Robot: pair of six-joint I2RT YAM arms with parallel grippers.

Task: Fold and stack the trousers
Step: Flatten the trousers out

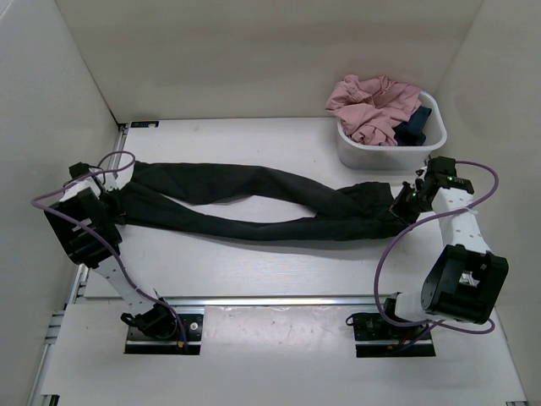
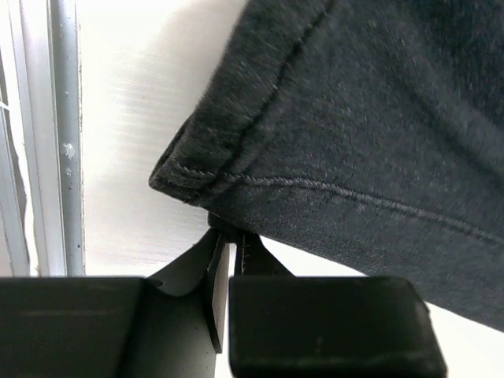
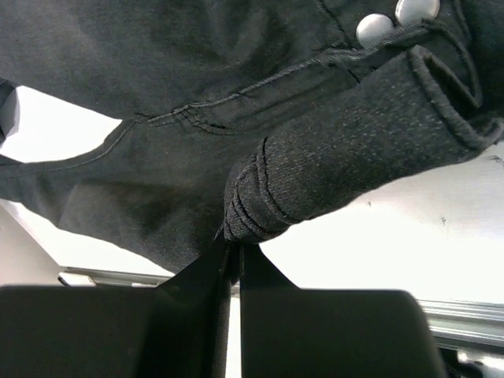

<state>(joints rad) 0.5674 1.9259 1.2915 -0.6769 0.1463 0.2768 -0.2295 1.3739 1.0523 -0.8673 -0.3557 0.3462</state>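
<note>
- I am pinching my left claw (image 2: 228, 235) together on a leg hem (image 2: 189, 172); the fingers are meeting on the stitched edge with no gap showing.
- I cannot tell whether I am gripping one hem or both there; only one is showing above the fingertips.
- I am clamping my right claw (image 3: 235, 242) on a rolled fold of the waistband (image 3: 354, 150), with two snaps (image 3: 374, 30) sitting just beyond the grip.
- The trousers (image 1: 338, 216) are running straight from one claw to the other, so their long axis is lying along the line between my two claws, across the table (image 1: 254, 271).
- The two legs are crossing closer to my right claw, then spreading slightly toward my left claw.
- Each claw is sitting at its own end, so neither one is nearer to the middle; the cloth is leading inward from both.
- I am judging that the fold is turning on carrying one leg across that axis to the other, probably the near leg onto the far one.
- Outside my left claw, the rail (image 2: 63, 118) and the side wall are standing close, leaving little room that way.
- Behind my right claw, the bin (image 1: 372, 156) of pink cloth (image 1: 372, 101) is sitting near, so backing up there is risking a bump.
- Toward my bases, a bare strip of table is running alongside the trousers.
</note>
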